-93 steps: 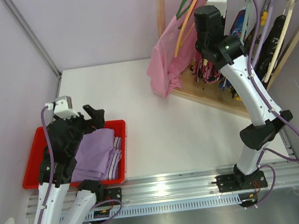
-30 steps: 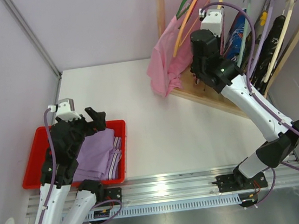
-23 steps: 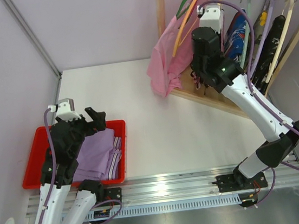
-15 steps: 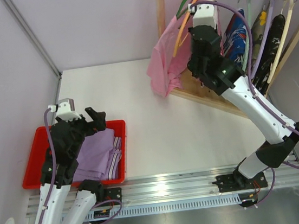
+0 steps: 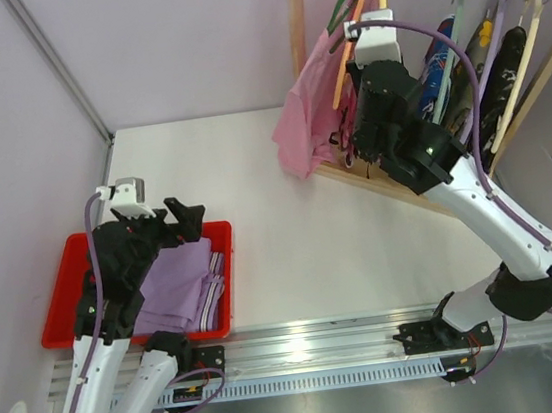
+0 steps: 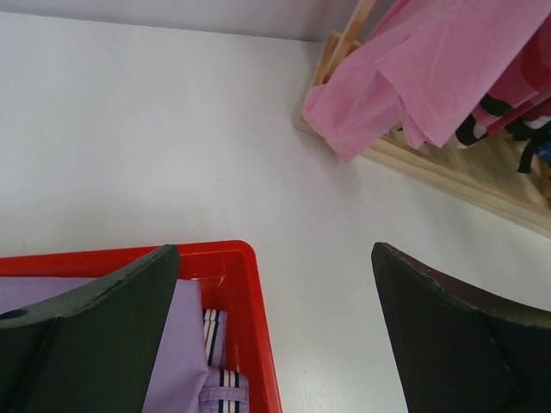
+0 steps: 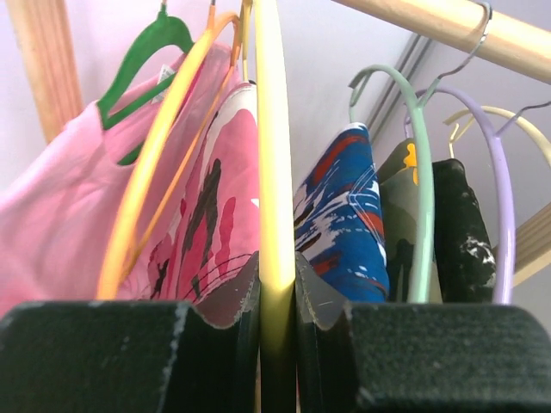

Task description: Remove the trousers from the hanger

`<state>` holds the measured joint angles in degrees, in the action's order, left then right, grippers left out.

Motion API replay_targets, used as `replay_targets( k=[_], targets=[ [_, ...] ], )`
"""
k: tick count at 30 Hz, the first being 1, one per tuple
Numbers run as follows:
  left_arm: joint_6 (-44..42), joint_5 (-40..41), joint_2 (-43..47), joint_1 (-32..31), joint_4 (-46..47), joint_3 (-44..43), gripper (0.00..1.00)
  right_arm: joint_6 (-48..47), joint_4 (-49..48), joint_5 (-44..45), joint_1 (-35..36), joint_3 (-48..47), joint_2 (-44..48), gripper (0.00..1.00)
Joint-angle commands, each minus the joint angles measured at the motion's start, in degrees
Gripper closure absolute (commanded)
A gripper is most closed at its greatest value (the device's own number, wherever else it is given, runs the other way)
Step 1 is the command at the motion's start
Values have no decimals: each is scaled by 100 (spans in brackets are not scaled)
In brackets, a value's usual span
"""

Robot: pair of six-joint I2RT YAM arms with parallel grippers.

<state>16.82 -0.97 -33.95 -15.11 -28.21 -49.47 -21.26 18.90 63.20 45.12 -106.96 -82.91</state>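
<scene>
Yellow hanger (image 7: 274, 172) pinched in right gripper (image 7: 277, 301); trousers (image 7: 219, 215) just beside.

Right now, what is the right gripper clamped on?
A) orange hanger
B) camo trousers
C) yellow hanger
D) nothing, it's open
C: the right wrist view shows the right gripper shut on the yellow hanger, with the trousers hanging just beside it, outside the fingers.

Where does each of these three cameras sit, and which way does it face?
Top external: above and behind the robot, looking down at the table; left arm, right arm show.
Left wrist: over the red tray, facing the pink garment; left gripper open.
Right wrist: looking up the hanger clamped in the right gripper, trousers alongside.
Shared: top and left wrist show red tray, pink garment.
</scene>
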Motion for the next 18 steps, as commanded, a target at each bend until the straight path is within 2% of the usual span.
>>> replay_targets(
  k=[1, 9, 14, 18],
  targets=[
    [-223, -771, -94, -35, 403, -343, 1, 25, -1345, 61, 251, -81, 924, 100],
    [-100, -2133, -533, -62, 808, -940, 0, 876, -747, -35, 471, 1104, 1980, 100],
    [58, -2635, -1068, -255, 1010, -1362, 1, 1176, -756, -361, 541, 1564, 2560, 100],
    [6, -2610, -1526, -659, 1028, -1915, 0, 1159, -501, -554, 585, 1687, 2824, 100]
  ],
)
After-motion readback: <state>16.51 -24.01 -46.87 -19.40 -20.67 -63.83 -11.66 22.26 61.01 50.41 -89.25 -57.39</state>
